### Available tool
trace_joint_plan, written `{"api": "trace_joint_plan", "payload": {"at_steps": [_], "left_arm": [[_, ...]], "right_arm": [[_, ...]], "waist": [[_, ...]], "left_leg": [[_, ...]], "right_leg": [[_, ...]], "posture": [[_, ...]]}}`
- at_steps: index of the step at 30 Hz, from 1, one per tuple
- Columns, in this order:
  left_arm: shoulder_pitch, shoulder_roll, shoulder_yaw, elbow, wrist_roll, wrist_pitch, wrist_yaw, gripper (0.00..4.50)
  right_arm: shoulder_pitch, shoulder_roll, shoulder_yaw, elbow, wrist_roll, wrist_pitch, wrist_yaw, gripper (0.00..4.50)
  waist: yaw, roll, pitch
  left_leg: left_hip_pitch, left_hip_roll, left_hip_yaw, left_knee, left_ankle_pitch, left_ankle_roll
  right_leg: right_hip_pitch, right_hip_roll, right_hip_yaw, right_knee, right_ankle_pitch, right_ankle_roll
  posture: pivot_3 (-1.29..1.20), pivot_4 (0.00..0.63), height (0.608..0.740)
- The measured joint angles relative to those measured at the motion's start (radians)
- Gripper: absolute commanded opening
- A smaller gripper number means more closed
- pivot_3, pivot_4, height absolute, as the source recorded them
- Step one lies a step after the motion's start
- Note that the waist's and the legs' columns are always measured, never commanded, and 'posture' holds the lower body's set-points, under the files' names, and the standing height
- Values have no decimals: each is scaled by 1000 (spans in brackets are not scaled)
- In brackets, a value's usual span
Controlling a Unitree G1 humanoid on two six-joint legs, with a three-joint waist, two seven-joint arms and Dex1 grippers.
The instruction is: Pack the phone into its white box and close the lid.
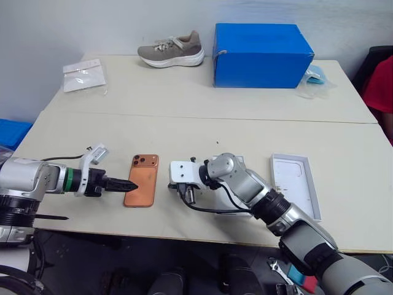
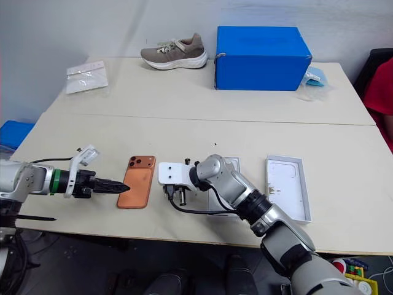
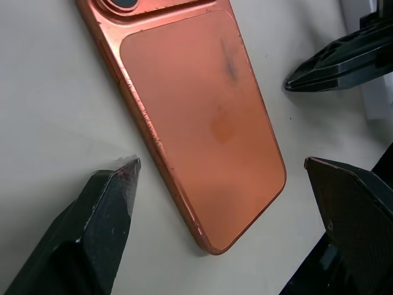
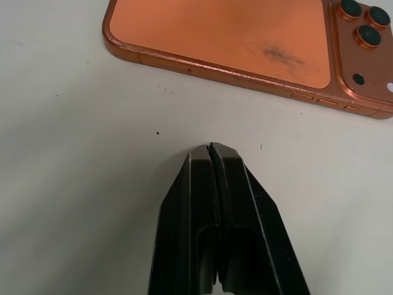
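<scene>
Here, my read from the console:

Phone: the phone [image 1: 142, 179] lies flat, back up with the camera cluster toward the far edge, near the surface's [image 1: 202, 138] front edge and left of its middle; I judge it sits bare like this so both arms can get at its long sides.
Left tool: my left tool [image 3: 221, 203] is spread wide and holds nothing; its fingers [image 3: 107, 209] straddle the phone's near end without touching it. I read this as lining up a pinch across the width.
Left arm pose: low over the front edge, reaching across toward the phone, tool tipped downward.
Right tool: my right tool [image 4: 212, 153] has its fingers pressed together, empty, tip just beside the phone's long right edge but apart from it. I judge closed fingers suit nudging or bracing that edge, not gripping.
Right arm pose: bent at the elbow, forearm crossing in from the right over the front edge, wrist turned left toward the phone.
Lid: the lid [image 1: 295, 183] lies open side up toward the front right, well apart from the phone.
Box: a white corner shows behind my right forearm; I cannot tell if that is the box.
Stage: packing not yet begun, I'd say.
</scene>
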Motion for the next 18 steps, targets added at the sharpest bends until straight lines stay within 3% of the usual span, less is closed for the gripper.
{"api": "trace_joint_plan", "payload": {"at_steps": [8,18], "left_arm": [[-31,-87,10,-109,-11,168,89,4500],[-23,-145,112,-51,-90,247,143,4500]], "right_arm": [[-16,34,-3,54,-15,-21,1,7],[-11,30,-39,64,-34,-20,3,7]], "waist": [[0,5,-4],[-2,6,-6]], "left_leg": [[1,0,-1,0,0,0],[1,0,-1,0,0,0]], "right_leg": [[0,0,8,1,0,0],[0,0,9,1,0,0]], "posture": [[0,150,740],[0,150,740]]}}
